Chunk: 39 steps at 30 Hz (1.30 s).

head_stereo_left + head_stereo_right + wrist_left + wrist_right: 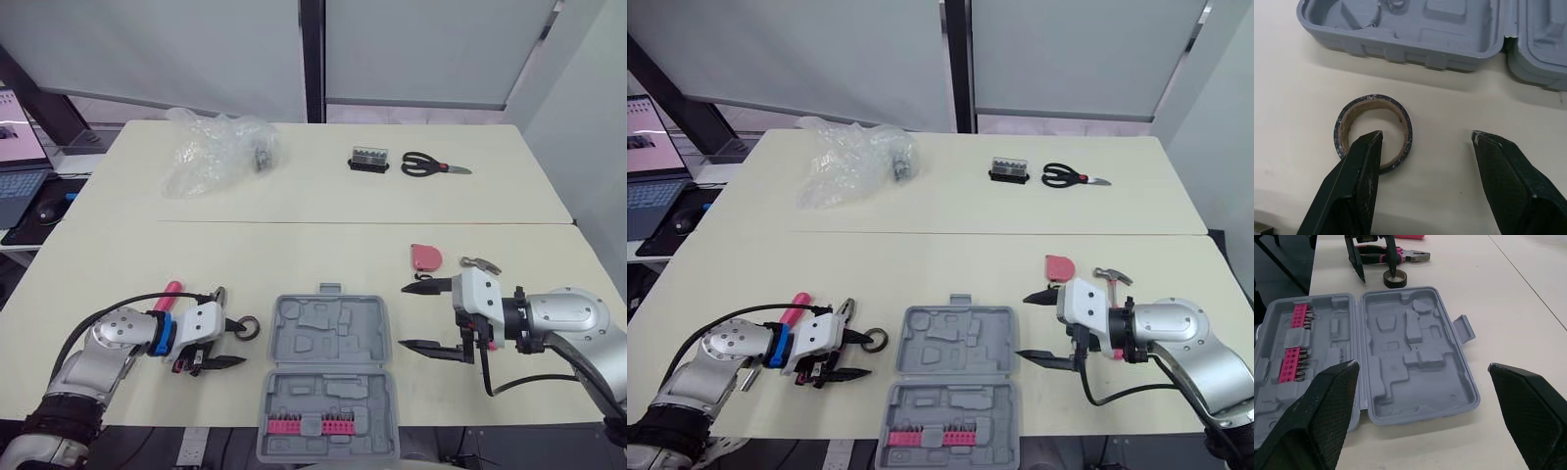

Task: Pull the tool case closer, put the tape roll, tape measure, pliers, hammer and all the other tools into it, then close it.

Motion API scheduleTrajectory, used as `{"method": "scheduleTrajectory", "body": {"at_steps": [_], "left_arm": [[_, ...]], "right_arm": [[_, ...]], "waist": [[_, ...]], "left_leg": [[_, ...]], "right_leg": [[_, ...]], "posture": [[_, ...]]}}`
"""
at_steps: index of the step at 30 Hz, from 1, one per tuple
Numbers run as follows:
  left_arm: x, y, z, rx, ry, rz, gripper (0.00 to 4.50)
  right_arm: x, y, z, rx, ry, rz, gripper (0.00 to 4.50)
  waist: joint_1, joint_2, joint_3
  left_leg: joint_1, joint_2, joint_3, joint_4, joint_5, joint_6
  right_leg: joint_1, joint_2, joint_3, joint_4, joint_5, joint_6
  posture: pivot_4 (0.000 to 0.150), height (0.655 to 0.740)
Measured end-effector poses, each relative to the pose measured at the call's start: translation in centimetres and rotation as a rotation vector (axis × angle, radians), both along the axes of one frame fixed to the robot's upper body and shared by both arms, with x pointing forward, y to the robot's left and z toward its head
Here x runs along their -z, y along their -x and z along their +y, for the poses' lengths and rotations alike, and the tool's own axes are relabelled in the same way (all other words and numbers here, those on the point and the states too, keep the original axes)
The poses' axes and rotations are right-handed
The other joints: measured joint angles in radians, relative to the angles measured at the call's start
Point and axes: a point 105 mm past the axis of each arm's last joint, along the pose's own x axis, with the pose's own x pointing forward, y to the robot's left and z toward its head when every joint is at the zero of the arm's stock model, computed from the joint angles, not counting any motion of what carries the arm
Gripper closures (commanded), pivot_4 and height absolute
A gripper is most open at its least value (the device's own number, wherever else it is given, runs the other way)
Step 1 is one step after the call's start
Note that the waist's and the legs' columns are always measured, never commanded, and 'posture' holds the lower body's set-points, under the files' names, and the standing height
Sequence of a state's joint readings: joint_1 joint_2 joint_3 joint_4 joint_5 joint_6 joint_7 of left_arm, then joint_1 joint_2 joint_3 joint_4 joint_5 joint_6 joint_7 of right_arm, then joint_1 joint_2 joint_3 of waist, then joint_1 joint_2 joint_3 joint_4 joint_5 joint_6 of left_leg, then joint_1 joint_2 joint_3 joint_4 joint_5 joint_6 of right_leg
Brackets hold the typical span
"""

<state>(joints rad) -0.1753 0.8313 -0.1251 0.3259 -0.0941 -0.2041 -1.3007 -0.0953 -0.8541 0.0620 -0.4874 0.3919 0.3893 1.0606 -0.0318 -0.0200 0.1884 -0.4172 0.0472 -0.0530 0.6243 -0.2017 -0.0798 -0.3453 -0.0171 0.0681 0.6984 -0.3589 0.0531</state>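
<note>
The case (328,387) lies open, flat on the table's (294,245) near edge between the two arms, so pulling it closer looks done. Its near half holds rows of pink bits (1295,350), but the moulded recesses look empty, so packing has apparently not begun and closing is left. The left gripper (1426,134) is part open over the tape roll (1371,102), which lies flat just left of the case; it grips nothing. The right gripper (1422,364) is spread wide and empty, at the case's right side. The tape measure (425,257) and hammer (1109,277) lie near the right arm, the pliers (1400,255) by the left. The left wrist view makes plain that one fingertip (1371,139) sits over the roll's ring and the other over bare table, a detail too small in the head views. Those take in the far side, with scissors (431,166) and a small black block (369,160).
</note>
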Motion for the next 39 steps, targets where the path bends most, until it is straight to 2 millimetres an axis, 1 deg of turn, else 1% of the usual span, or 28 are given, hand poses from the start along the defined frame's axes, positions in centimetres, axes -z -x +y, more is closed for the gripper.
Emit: {"method": "scheduleTrajectory", "body": {"at_steps": [3, 9, 10, 11, 21, 24, 26, 28, 30, 32, 34, 36, 39], "left_arm": [[0.3, -0.3, -0.2, 0.006, -0.011, -0.010, 2.11], [0.3, -0.7, -0.6, 0.025, -0.024, -0.037, 4.02], [0.3, -0.7, -0.7, 0.026, -0.023, -0.038, 4.31], [0.2, -0.7, -0.7, 0.028, -0.023, -0.041, 4.46], [-0.1, -0.8, -0.7, 0.028, -0.037, -0.026, 4.46], [-1.5, -0.8, -0.5, 0.037, -0.042, -0.015, 4.46], [-3.5, -1.1, -0.4, 0.028, -0.034, -0.031, 4.46], [-5.6, -1.6, -1.4, 0.028, 0.014, -0.049, 4.46], [-6.5, -1.6, -2.6, 0.041, 0.056, -0.030, 4.46], [-6.8, -1.5, -4.3, 0.067, 0.102, 0.000, 4.46], [-6.5, -1.5, -5.6, 0.081, 0.137, 0.030, 4.46], [-6.0, -1.8, -6.5, 0.085, 0.156, 0.044, 4.46], [-5.2, -2.3, -7.0, 0.086, 0.157, 0.058, 4.46]], "right_arm": [[0.1, 0.0, 0.0, 0.005, 0.005, -0.005, 0.00], [0.0, 0.1, 0.1, 0.004, 0.003, -0.013, 0.00], [0.0, 0.1, 0.1, 0.004, 0.003, -0.013, 0.00], [0.0, 0.1, 0.1, 0.004, 0.003, -0.013, 0.00], [0.0, 0.1, 0.1, 0.006, 0.002, -0.013, 0.00], [0.2, 0.0, 0.0, 0.026, 0.007, 0.012, 0.00], [0.4, 0.0, -0.1, 0.050, 0.003, 0.050, 0.00], [0.6, 0.1, -0.1, 0.060, -0.003, 0.079, 0.00], [0.5, 0.2, 0.1, 0.059, -0.006, 0.089, 0.00], [0.4, 0.1, 0.1, 0.067, -0.009, 0.091, 0.00], [0.2, -0.1, 0.3, 0.076, -0.016, 0.085, 0.00], [0.3, -0.1, 0.3, 0.087, -0.020, 0.091, 0.00], [0.2, -0.2, 0.3, 0.091, -0.020, 0.091, 0.00]], "waist": [[0.000, 0.000, 0.000], [-0.001, 0.000, 0.000], [-0.001, 0.000, 0.000], [0.000, 0.000, 0.000], [0.000, 0.000, 0.000], [0.000, 0.000, 0.000], [0.000, 0.000, 0.000], [0.000, 0.000, 0.000], [0.000, 0.000, 0.000], [0.000, 0.000, 0.000], [0.000, 0.000, 0.000], [0.000, 0.000, 0.000], [-0.002, 0.000, 0.000]], "left_leg": [[0.000, 0.000, 0.000, 0.000, 0.000, 0.000], [0.000, 0.000, 0.000, 0.000, 0.000, 0.000], [0.000, 0.000, 0.000, 0.000, 0.000, 0.000], [0.000, 0.000, 0.000, 0.000, 0.000, 0.000], [0.000, 0.000, -0.001, 0.000, 0.000, 0.000], [0.000, 0.000, -0.001, 0.000, 0.000, 0.000], [0.000, 0.000, -0.001, 0.000, 0.000, 0.000], [0.000, 0.000, -0.001, 0.000, 0.000, 0.000], [0.000, 0.000, -0.001, 0.000, 0.000, 0.000], [0.000, 0.000, -0.001, 0.001, 0.000, 0.000], [0.000, 0.000, -0.001, 0.001, 0.000, 0.000], [0.000, 0.000, -0.002, 0.001, 0.000, 0.000], [0.000, 0.000, -0.002, 0.001, 0.000, 0.000]], "right_leg": [[0.000, 0.000, 0.000, 0.000, 0.000, 0.000], [0.000, 0.000, 0.000, 0.000, 0.000, 0.000], [0.000, 0.000, 0.000, 0.000, 0.000, 0.000], [0.000, 0.000, 0.000, 0.000, 0.000, 0.000], [0.001, 0.000, -0.001, 0.000, 0.000, 0.000], [0.001, 0.000, -0.001, 0.000, 0.000, 0.000], [0.001, 0.000, -0.001, 0.000, 0.000, 0.000], [0.001, 0.000, -0.001, 0.000, 0.000, 0.000], [0.002, 0.000, -0.001, 0.000, 0.000, 0.000], [0.002, 0.000, -0.001, 0.000, 0.000, 0.000], [0.002, 0.000, -0.001, 0.000, 0.000, 0.000], [0.002, 0.000, -0.001, 0.000, 0.000, 0.000], [0.001, 0.001, -0.001, 0.000, 0.000, 0.000]], "posture": [[0.150, 0.7400], [0.150, 0.7400], [0.150, 0.7400], [0.150, 0.7400], [0.150, 0.7400], [0.150, 0.7400], [0.150, 0.7400], [0.150, 0.7400], [0.150, 0.7400], [0.150, 0.7400], [0.150, 0.7400], [0.150, 0.7400], [0.150, 0.7400]]}}
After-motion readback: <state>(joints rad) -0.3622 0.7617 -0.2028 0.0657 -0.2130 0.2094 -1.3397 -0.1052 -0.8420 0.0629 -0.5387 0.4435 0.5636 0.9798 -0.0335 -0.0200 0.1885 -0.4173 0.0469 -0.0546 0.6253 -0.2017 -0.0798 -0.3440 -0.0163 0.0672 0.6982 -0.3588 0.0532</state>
